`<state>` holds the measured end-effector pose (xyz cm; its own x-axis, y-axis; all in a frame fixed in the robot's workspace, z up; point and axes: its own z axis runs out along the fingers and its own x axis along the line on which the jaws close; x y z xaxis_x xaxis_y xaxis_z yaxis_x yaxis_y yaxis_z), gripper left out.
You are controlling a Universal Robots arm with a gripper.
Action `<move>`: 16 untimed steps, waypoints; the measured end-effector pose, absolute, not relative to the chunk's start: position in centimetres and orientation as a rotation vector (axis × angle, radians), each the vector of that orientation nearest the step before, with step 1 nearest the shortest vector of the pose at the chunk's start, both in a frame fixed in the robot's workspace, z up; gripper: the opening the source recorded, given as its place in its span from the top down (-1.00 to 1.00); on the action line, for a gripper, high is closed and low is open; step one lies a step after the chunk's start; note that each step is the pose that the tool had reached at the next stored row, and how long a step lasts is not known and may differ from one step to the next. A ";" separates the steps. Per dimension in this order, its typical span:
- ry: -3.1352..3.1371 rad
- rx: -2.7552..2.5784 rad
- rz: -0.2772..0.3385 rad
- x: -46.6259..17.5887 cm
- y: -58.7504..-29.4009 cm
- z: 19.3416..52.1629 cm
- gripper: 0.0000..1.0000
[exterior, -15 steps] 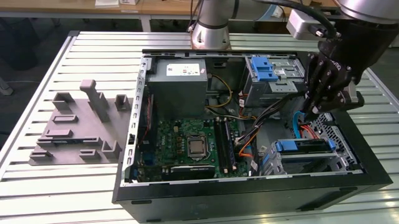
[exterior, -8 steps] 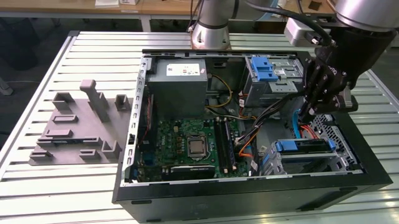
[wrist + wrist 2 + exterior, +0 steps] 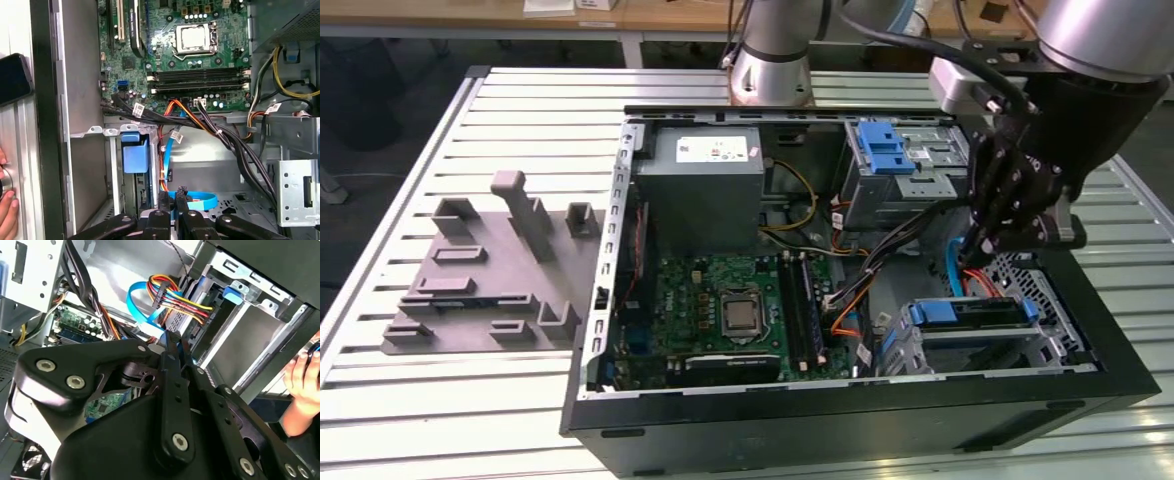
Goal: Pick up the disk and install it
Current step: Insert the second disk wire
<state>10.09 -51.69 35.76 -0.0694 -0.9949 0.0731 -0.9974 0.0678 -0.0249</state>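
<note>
Black linkage of the pincer point(image 3: 172, 212) is seen closed, something likely gripped, inside the open case point(image 3: 854, 395). Just beneath and beside it the disk point(image 3: 970, 313) is seated in its bay, long axis across the case.

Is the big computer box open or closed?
Open. The computer case has no side cover on, so the green board and wires inside show.

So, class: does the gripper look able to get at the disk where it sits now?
Probably yes: the gripper hangs inside the open case, just above the disk, whose blue carrier edge faces up uncovered. The blue cable beside it might snag.
</note>
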 end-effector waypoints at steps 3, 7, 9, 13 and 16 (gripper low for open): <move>-2.269 2.126 0.114 9.9 -51.9 35.7 0.68; -2.269 2.133 0.117 9.7 -52.7 35.4 0.68; -2.269 2.133 0.117 9.7 -53.0 35.3 0.68; -2.270 2.134 0.117 9.7 -53.0 35.3 0.68; -2.274 2.139 0.128 9.7 -53.2 35.3 0.68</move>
<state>9.67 -53.19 35.32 -0.0624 -0.9957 0.0683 -0.9971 0.0592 -0.0479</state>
